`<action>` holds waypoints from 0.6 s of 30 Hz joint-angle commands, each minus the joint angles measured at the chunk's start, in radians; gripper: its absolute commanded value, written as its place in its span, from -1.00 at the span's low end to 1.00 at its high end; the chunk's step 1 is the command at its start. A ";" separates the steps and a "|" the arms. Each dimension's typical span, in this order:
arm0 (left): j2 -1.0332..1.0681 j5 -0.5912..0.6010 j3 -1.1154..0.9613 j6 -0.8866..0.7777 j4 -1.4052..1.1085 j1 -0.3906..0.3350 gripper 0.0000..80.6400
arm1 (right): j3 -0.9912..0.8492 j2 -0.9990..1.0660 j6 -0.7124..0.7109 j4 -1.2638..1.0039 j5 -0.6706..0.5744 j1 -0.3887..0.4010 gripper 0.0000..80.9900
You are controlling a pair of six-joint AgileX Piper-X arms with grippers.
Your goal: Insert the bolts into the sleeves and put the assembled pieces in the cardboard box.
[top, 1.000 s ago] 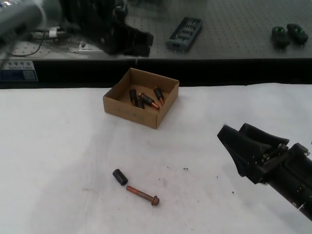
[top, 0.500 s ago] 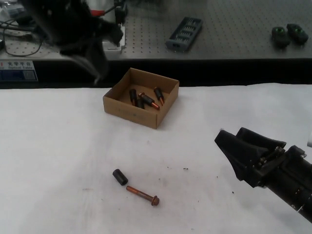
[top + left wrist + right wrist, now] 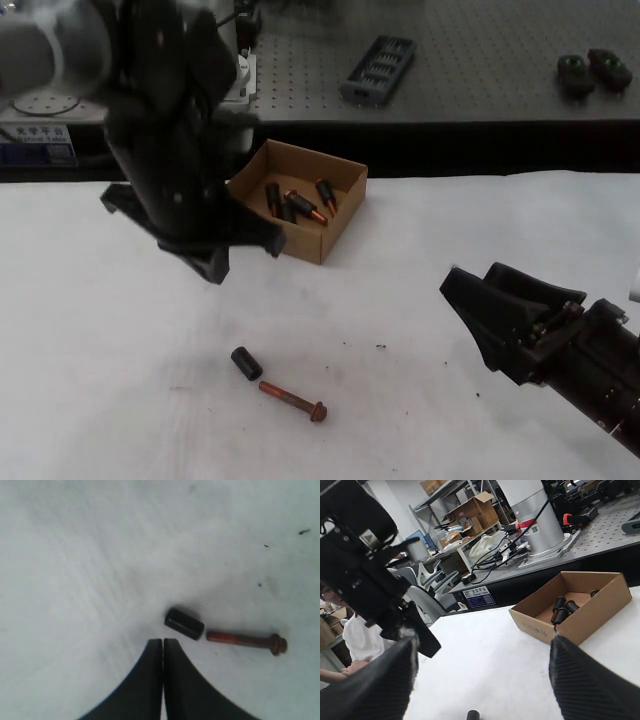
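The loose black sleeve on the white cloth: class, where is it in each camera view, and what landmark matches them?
High view: the sleeve lies on the cloth, nearer the camera than the cardboard box, beside the bolt.
Left wrist view: sleeve just past the left gripper, at the bolt's headless end.
Right wrist view: sleeve between the fingers of the right gripper, box beyond.
Landmark: the bolt, then the box.

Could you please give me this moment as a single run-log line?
left gripper: shut, empty, near sleeve | right gripper: open, empty | sleeve, bolt: unassembled, on cloth | cardboard box: holds assembled pieces
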 commanded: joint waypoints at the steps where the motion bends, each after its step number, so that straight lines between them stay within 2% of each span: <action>1: 0.003 -0.031 0.089 0.041 -0.146 -0.004 -0.98 | -0.002 -0.013 0.001 -0.016 -0.007 -0.005 0.35; 7: 0.003 -0.007 0.182 0.042 -0.253 -0.004 -0.98 | -0.002 -0.013 0.001 -0.038 -0.009 -0.005 0.35; 13: 0.003 0.022 0.189 0.050 -0.264 -0.004 -0.96 | -0.002 -0.013 0.002 -0.125 -0.123 -0.005 0.35; 15: 0.003 0.022 0.189 0.057 -0.264 -0.004 -0.77 | -0.002 -0.013 -0.008 -0.129 -0.139 -0.005 0.35; 18: 0.003 0.022 0.189 0.057 -0.260 -0.004 -0.32 | -0.002 -0.013 -0.008 -0.128 -0.139 -0.005 0.35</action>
